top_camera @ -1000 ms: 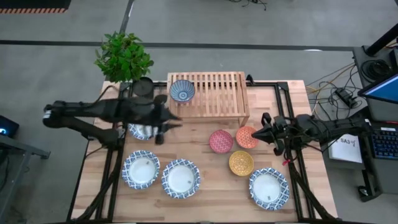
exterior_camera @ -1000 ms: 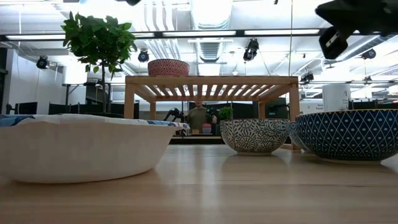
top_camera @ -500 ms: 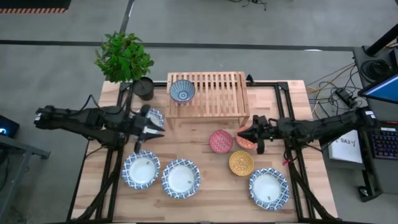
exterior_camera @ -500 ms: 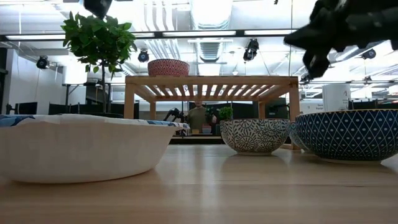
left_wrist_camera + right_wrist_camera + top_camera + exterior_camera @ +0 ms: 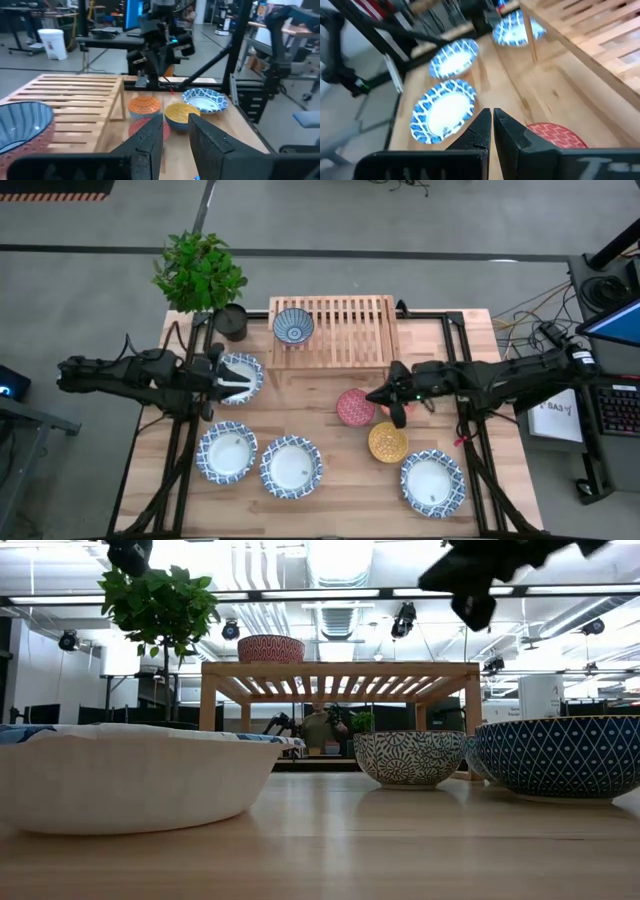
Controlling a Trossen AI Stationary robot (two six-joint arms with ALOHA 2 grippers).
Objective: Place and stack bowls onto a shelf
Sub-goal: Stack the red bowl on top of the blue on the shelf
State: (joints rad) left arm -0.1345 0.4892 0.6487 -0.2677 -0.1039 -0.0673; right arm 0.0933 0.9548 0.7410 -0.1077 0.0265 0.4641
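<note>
- Shelf [image 5: 335,330] stands at the far middle of the table [image 5: 480,440]. Its long axis runs left-right, and the slats run near-far. The slatted top sits level on the side legs, so the bowls' flat feet should sit steady on it.
- One small blue-grey bowl [image 5: 293,326] sits on the shelf top at its left end, upright, mouth up. That leaves the rest of the top free; judged as the first bowl placed, seven to go.
- Pink bowl [image 5: 355,407], orange bowl [image 5: 145,105] and yellow bowl [image 5: 387,442] form a cluster on the table, near and right of the shelf. All are upright. Being round, they have no long axis to align.
- Four wide blue-rimmed bowls lie on the table, mouths up: one left of the shelf [image 5: 240,375], two near left [image 5: 227,452] [image 5: 291,466], one near right [image 5: 432,483].
- Right claw [image 5: 385,395] hangs over the small cluster, between the pink and orange bowls, pointing left. In the right wrist view its fingers [image 5: 480,132] are pressed nearly together, with nothing between them. Judged: lining up on the pink bowl's rim; it must spread before it can grip.
- Left claw [image 5: 232,382] lies over the wide bowl left of the shelf, pointing right. The left wrist view shows its fingers [image 5: 150,142] with a clear gap between them, empty.
- Plant [image 5: 200,272] in a dark pot stands at the far left corner, clear of the shelf.
</note>
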